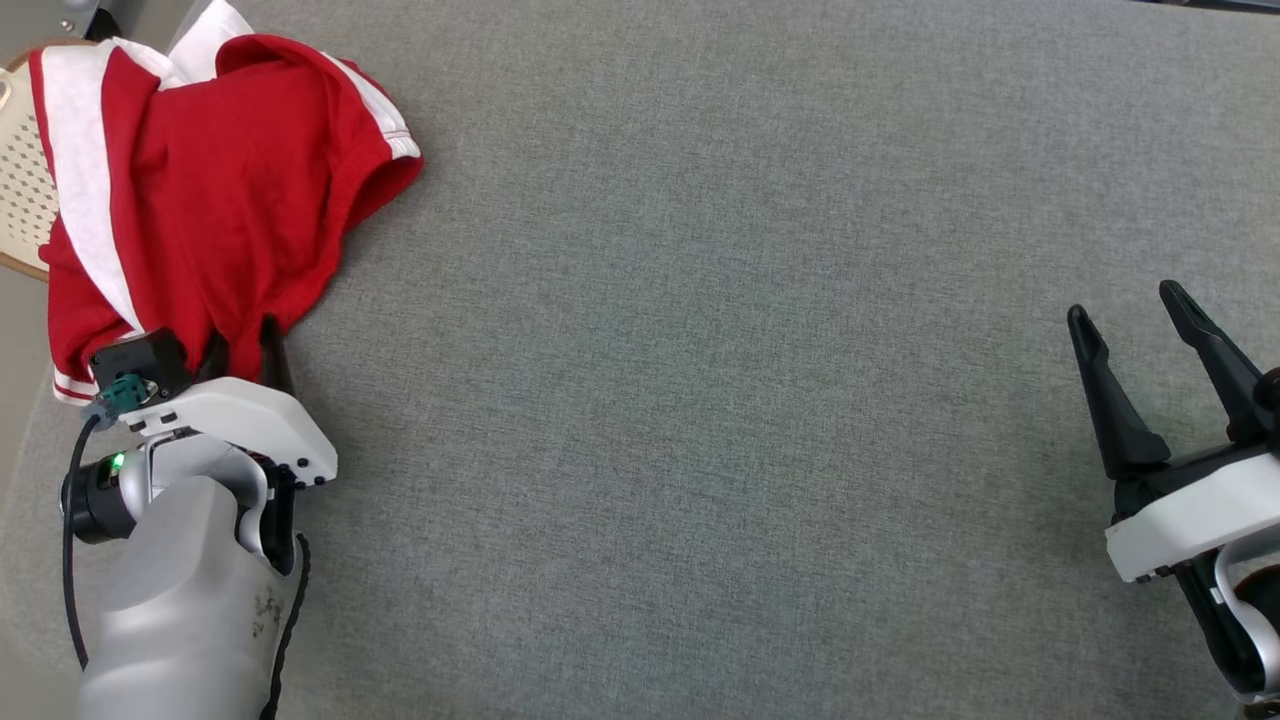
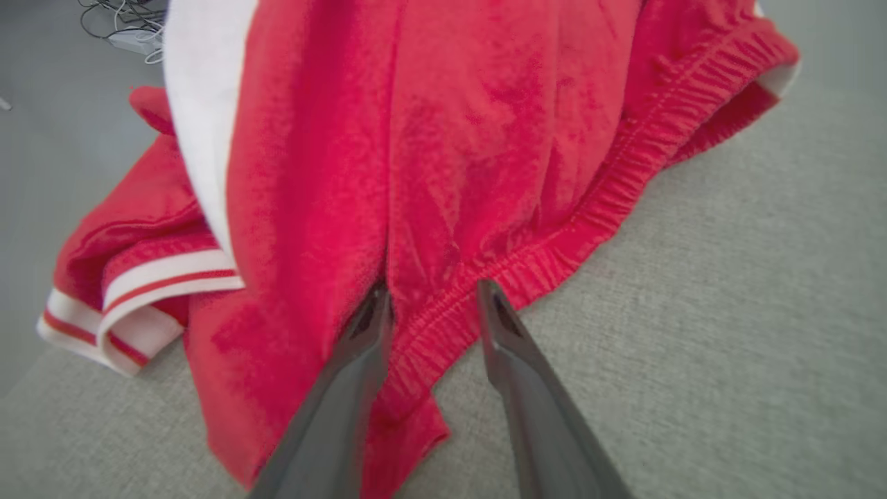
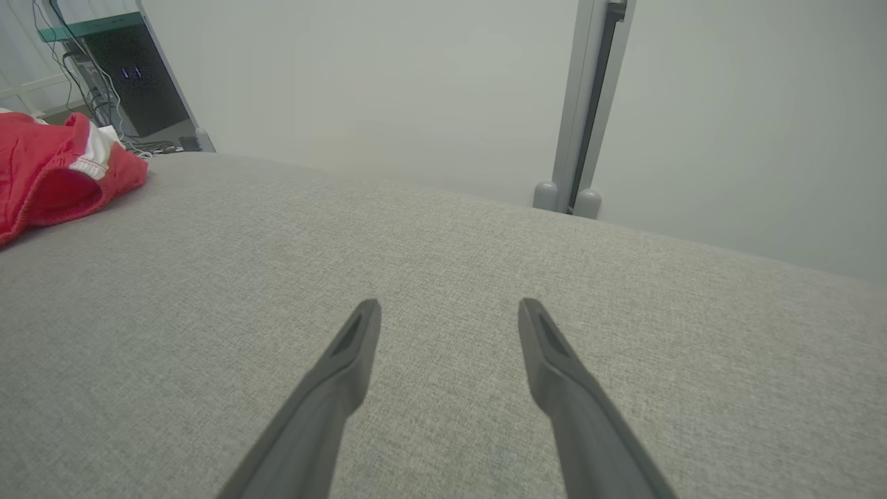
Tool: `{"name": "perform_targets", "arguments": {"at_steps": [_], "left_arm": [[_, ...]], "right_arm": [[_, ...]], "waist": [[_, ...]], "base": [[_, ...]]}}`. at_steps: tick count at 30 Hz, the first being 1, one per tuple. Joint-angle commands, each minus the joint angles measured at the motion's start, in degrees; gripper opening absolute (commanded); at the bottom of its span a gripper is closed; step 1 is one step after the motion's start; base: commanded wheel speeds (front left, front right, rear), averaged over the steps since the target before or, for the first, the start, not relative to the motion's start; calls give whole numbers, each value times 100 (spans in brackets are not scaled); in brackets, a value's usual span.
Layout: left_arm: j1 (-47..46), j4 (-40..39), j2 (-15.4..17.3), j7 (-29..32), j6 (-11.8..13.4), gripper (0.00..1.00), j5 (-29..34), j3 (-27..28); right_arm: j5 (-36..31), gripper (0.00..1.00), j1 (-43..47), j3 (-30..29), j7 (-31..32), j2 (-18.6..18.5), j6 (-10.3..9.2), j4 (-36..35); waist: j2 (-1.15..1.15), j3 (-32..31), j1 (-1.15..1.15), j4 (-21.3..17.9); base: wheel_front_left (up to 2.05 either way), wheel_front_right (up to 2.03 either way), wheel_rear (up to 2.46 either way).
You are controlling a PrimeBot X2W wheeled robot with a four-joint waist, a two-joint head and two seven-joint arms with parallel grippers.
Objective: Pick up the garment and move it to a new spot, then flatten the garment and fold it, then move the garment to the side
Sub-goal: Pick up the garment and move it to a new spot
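Observation:
The garment (image 1: 200, 190) is red with white stripes and lies crumpled at the far left of the grey table (image 1: 700, 400), partly hanging over the left edge. My left gripper (image 1: 243, 345) sits at its near hem. In the left wrist view the garment (image 2: 450, 138) has its elastic hem between the two fingers of the left gripper (image 2: 433, 294), whose jaws stand apart with a narrowed gap. My right gripper (image 1: 1125, 305) is open over bare table at the far right, well away from the cloth. The right wrist view has the right gripper (image 3: 449, 305) open and the garment (image 3: 41, 173) far off to the left.
A pale woven basket (image 1: 20, 180) sits under the garment beyond the table's left edge. Cables (image 2: 118, 28) lie on the floor there. A dark cabinet (image 3: 132, 76) and a grey post (image 3: 589, 104) stand behind the table's far edge.

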Motion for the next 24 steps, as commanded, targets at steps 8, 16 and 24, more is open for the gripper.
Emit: {"name": "perform_targets", "arguments": {"at_steps": [8, 16, 24], "left_arm": [[-78, -485, 193, -57, 121, 0, 135, 108], [902, -2756, 161, -50, 295, 0, 597, 445], [1939, -4684, 48, -49, 360, 0, 1049, 378]], "right_arm": [[51, 100, -58, -27, -52, 56, 0, 39], [7, 100, 98, -120, -208, 292, 0, 217], [-22, 100, 270, -134, -386, 571, 0, 428]], "waist": [[0, -159, 0, 58], [0, -698, 0, 38], [0, -1279, 0, -124]], "base": [[0, 0, 0], [0, 0, 0], [0, 0, 0]]}}
